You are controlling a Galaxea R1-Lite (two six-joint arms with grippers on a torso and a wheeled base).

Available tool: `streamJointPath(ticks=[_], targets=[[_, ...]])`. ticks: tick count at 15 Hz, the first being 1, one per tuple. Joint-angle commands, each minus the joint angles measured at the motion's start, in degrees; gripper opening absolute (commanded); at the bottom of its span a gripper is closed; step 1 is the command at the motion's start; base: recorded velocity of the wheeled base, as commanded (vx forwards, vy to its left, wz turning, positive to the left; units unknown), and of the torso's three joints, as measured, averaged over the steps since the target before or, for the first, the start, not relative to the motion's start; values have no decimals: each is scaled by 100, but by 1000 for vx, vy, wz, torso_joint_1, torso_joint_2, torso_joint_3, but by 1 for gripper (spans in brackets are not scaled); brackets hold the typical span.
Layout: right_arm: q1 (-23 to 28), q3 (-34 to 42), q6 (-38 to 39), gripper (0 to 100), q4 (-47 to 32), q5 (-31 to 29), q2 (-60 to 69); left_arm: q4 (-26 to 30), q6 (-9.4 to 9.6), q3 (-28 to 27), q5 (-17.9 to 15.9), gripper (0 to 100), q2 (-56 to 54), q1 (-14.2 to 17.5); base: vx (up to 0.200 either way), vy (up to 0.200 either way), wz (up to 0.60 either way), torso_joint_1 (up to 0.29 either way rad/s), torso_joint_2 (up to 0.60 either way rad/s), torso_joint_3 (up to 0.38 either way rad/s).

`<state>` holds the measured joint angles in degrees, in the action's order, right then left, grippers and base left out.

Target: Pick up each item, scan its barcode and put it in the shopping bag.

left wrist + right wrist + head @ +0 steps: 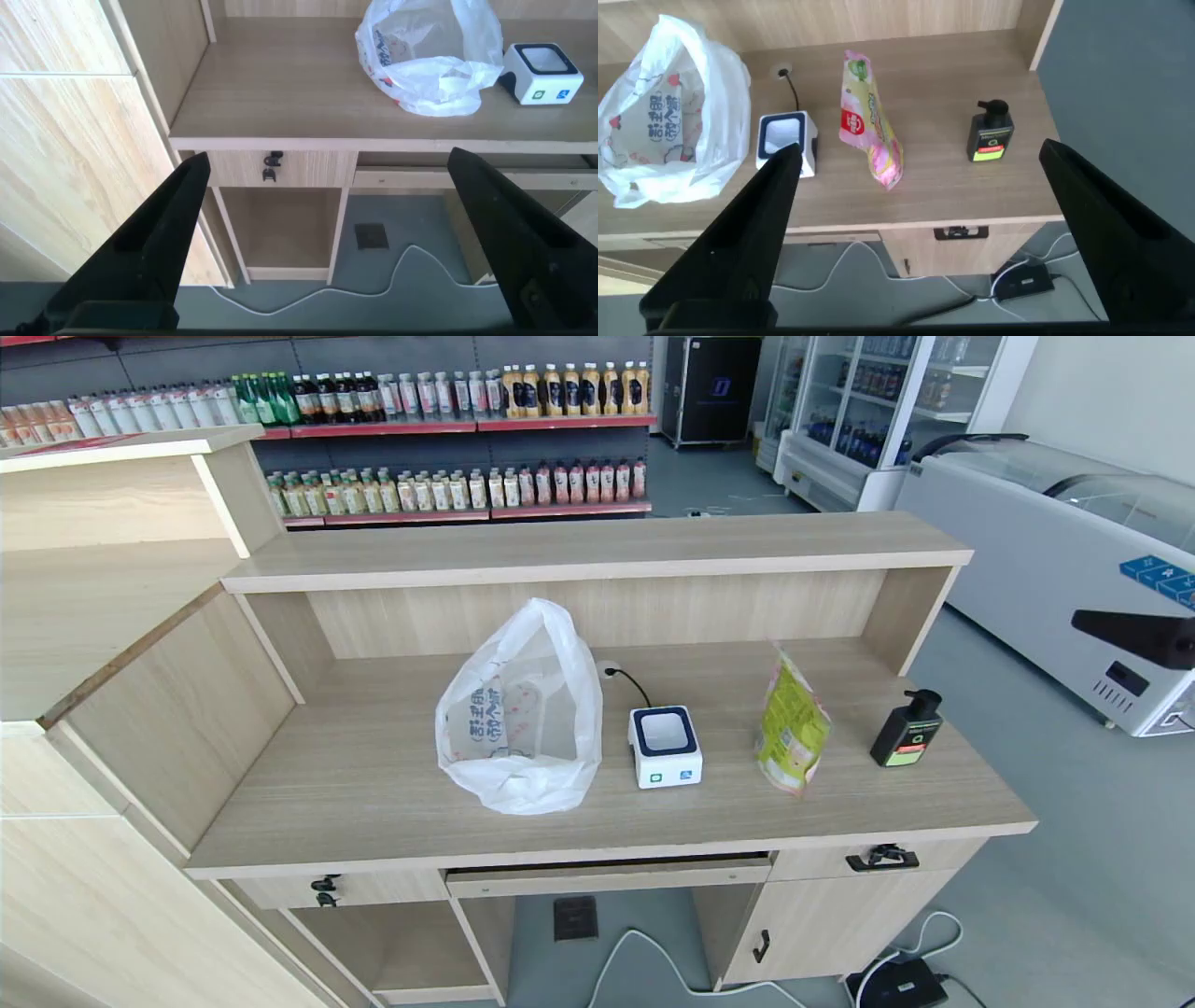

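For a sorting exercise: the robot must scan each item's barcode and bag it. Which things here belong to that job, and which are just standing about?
Belong to the job:
shopping bag
barcode scanner
snack pouch
black pump bottle

Just standing about:
shelved drinks bottles
display fridge
chest freezer
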<state>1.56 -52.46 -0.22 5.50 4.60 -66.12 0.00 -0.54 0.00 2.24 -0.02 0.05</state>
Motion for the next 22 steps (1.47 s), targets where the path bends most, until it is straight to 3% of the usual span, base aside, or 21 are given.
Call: streamJointPath(ticks=[1,4,7,9,14,22], targets=[[169,-1416,-48,100,-708,33,-1764,0,1,0,-5,100,2,4,0,0,0,0,0,0],[90,-1970,-75,100,-901,112,-2361,0,1,0,4,100,2,4,0,0,0,0,0,0],[90,-2357,-40,100,-1578,516,-2757,0,1,0,-5,100,2,4,0,0,0,0,0,0],[90,-2410,-48,100,-1543,542,-3056,0,1,0,4,100,2,4,0,0,0,0,0,0],[116,-3482,-4,100,-1534,665,-4585,0,1,0,4,100,2,13,0,0,0,0,0,0],[29,-4642,-48,100,-1473,2054,-5886,0,1,0,4,100,2,4,0,0,0,0,0,0]])
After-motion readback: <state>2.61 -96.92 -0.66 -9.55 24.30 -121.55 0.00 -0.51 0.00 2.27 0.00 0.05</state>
